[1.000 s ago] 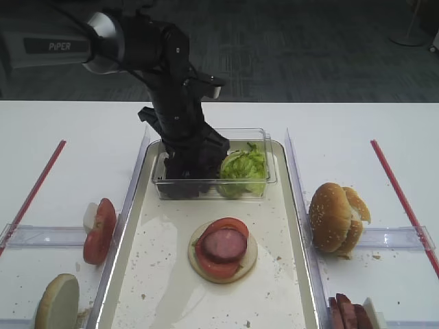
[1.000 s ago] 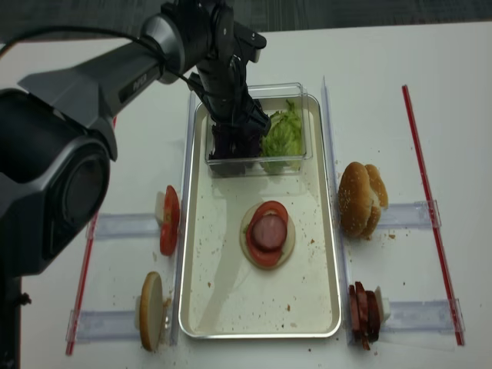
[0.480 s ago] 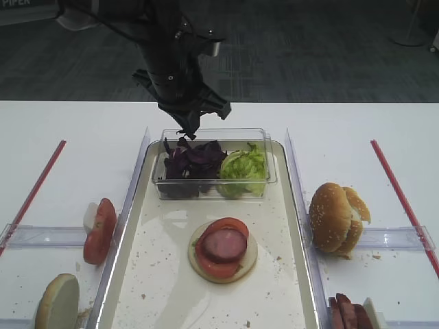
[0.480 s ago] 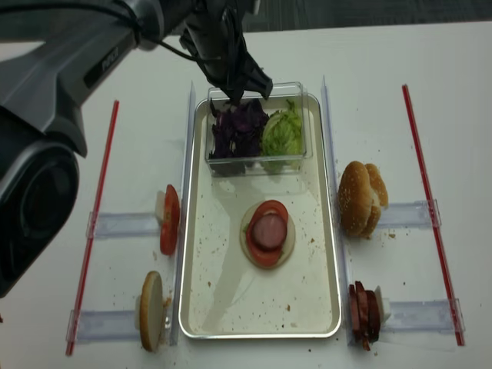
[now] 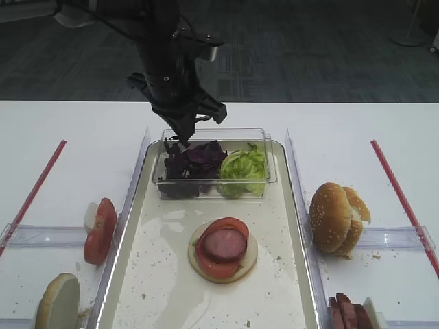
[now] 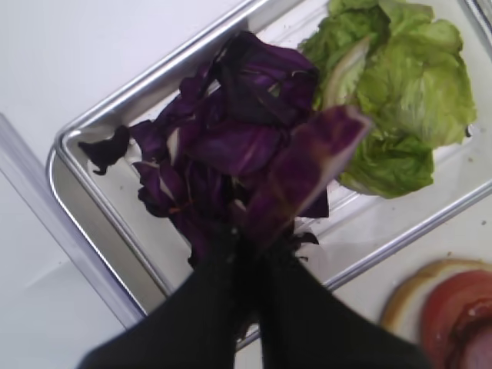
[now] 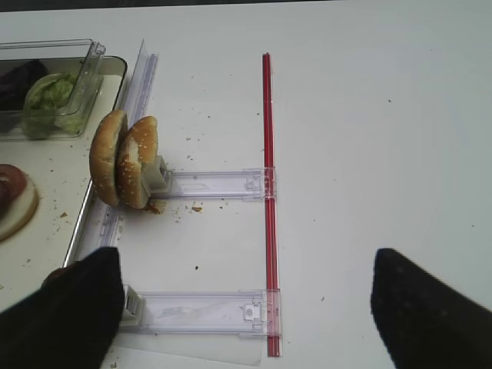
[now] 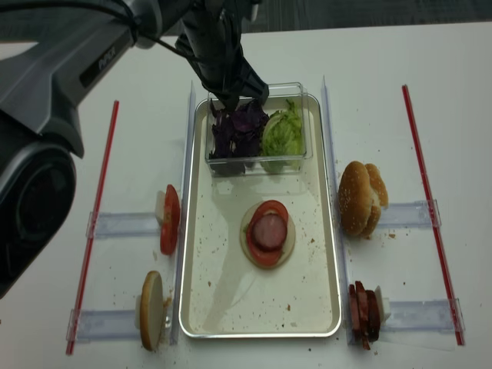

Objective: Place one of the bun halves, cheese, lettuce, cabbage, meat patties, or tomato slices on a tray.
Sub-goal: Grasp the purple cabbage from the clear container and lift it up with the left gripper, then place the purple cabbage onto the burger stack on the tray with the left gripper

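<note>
My left gripper (image 5: 185, 131) hangs just above the clear box (image 5: 264, 179) at the far end of the tray (image 5: 164, 274), shut on a piece of purple cabbage (image 6: 307, 154). Below it lie the cabbage pile (image 5: 195, 159) and the frilly lettuce (image 5: 241, 168). In the tray's middle a pale bun half (image 5: 248, 259) carries a tomato slice (image 5: 226, 226) and a meat patty (image 5: 223, 245). My right gripper (image 7: 246, 307) stands open over bare table, to the right of the tray, with nothing between its fingers.
Sesame bun halves (image 5: 336, 218) stand on a clear rack right of the tray. Meat patties (image 5: 346, 312) stand at the front right. Tomato slices (image 5: 99, 229) and a pale bun half (image 5: 58, 301) stand on the left. Red strips (image 5: 401, 199) edge both sides.
My left gripper has risen out of the clear box with a cabbage piece pinched in it and now hovers above the box's back left corner.
</note>
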`<state>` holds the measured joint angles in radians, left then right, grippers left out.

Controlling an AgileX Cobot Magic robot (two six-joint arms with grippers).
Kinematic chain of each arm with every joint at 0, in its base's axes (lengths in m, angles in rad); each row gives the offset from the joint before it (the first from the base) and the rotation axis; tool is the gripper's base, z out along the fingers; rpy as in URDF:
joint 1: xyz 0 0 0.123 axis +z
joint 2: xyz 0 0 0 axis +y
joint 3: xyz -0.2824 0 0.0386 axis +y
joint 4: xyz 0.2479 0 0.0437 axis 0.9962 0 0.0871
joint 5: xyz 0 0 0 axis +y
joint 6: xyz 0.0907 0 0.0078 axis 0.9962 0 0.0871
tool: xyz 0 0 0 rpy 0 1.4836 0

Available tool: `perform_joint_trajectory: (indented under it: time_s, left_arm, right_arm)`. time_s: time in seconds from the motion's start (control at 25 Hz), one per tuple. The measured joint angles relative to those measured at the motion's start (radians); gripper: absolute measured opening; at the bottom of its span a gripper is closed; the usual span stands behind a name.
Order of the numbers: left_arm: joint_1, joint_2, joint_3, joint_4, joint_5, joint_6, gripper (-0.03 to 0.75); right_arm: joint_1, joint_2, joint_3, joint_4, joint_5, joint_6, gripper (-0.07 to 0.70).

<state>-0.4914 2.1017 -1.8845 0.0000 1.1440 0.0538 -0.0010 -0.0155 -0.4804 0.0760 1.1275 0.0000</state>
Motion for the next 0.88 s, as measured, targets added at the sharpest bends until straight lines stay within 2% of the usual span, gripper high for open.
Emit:
perform_joint_trajectory:
  time_s: [0.24,0.48,0.56,0.8,0.88]
  left_arm:
    - [0.000,-0.037,0.000,0.000,0.045,0.002,0.010]
    - [-0.012,-0.122,0.094,0.000,0.053,0.008,0.010]
    - [-0.015,-0.163,0.154,0.000,0.050,0.008,0.010]
    - [-0.043,-0.329,0.419,0.000,-0.032,0.004,0.010]
    - [-0.058,-0.371,0.485,-0.005,-0.045,0.001,0.010]
  right_arm:
    - [0.000,0.000,0.000,0.000,0.000,0.000,0.664]
    - [0.000,0.000,0.000,0.000,0.000,0.000,0.664]
    - [0.000,0.000,0.000,0.000,0.000,0.000,0.664]
    - [0.000,0.000,0.000,0.000,0.000,0.000,0.664]
    - [0.000,0.000,0.000,0.000,0.000,0.000,0.664]
